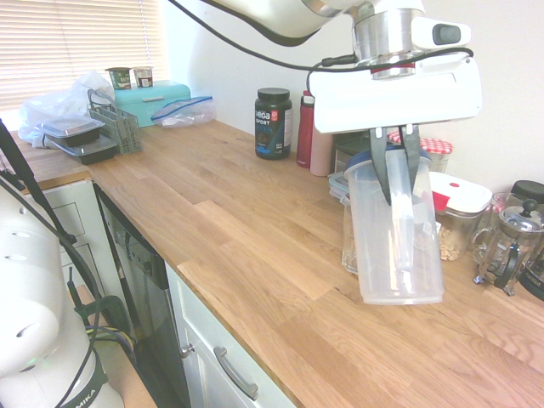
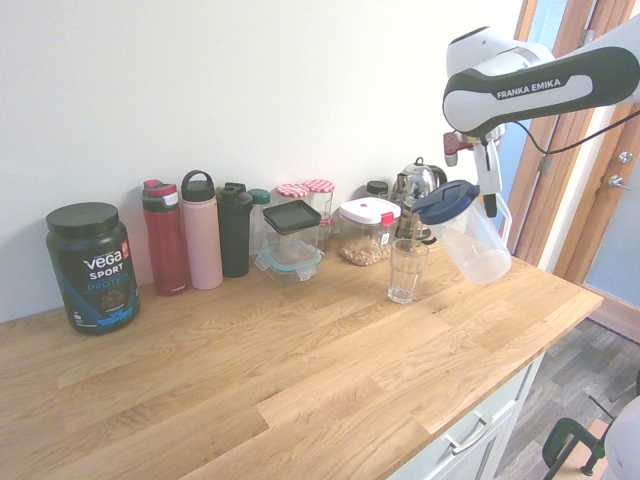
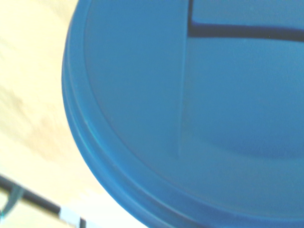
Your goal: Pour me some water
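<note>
A ribbed clear drinking glass [image 2: 407, 270] stood on the pale wooden bench [image 2: 300, 390]. Just right of it, the translucent plastic pitcher with a dark blue lid [image 2: 468, 236] hung tilted above the bench, lid toward the glass, its handle pinched by the fingers [image 2: 487, 195].

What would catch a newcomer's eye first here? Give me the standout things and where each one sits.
The gripper holds a clear pitcher with a blue lid, tilted in the air above the wooden counter. A drinking glass stands just beside it. Along the wall runs a row of bottles and jars, ending at a black Vega tub.
</note>
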You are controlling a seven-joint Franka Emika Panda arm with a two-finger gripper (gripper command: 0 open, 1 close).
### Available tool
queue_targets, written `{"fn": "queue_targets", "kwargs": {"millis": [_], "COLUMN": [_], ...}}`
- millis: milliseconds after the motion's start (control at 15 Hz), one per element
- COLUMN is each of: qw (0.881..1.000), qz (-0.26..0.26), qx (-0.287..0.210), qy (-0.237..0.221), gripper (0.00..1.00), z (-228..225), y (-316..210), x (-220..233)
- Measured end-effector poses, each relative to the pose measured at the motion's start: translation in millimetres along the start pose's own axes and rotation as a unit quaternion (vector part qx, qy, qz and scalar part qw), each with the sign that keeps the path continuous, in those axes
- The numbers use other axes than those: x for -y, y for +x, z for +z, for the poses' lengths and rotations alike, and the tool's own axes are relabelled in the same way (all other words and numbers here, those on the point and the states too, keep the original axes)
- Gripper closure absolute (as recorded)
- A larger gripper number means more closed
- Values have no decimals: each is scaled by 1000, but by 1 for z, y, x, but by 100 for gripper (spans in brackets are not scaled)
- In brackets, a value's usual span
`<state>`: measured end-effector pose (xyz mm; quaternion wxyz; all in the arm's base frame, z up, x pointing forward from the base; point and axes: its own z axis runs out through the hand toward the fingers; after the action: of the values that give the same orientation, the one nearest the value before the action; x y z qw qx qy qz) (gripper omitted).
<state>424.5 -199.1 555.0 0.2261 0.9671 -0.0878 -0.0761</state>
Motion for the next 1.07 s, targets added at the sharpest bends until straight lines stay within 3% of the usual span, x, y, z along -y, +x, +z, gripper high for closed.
{"fn": "queue_targets", "kwargs": {"millis": [400,733,933,1067], "qw": [997,995,996,999], "qz": [-21,-25,-17,4], "qx": [28,40,36,18], "qy": [-62,-85,-76,-33], "gripper": [100,100,100,100], "z": [9,10,8,-1], "y": [13,14,10,-1], "x": [33,36,31,18]}}
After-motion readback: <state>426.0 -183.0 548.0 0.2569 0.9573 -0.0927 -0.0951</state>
